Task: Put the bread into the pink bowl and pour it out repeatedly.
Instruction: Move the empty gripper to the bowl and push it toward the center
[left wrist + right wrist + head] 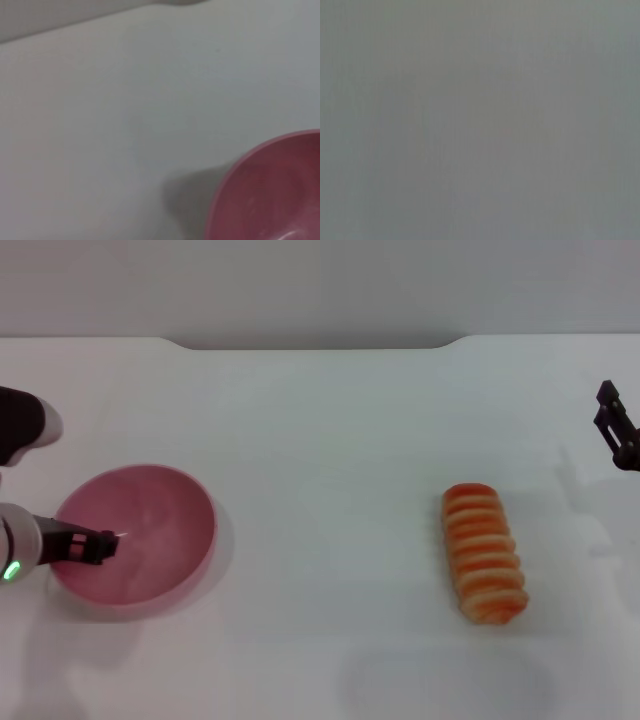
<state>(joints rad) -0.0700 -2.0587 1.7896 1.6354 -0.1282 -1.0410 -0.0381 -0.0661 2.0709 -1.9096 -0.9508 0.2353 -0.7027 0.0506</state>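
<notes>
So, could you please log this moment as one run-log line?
bread: on table, striped side up, outside bowl | pink bowl: upright, empty | left gripper: at bowl rim | right gripper: far right, off bread

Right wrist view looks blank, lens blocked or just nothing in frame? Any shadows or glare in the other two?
Right wrist view: flat featureless grey, no edge or object; cannot tell why. Head view: even light, soft shadows beside the pink bowl and the bread, a small glint inside the bowl near the left gripper. Left wrist view: soft focus, bowl rim cropped, dark shadow beside it on the table.
</notes>
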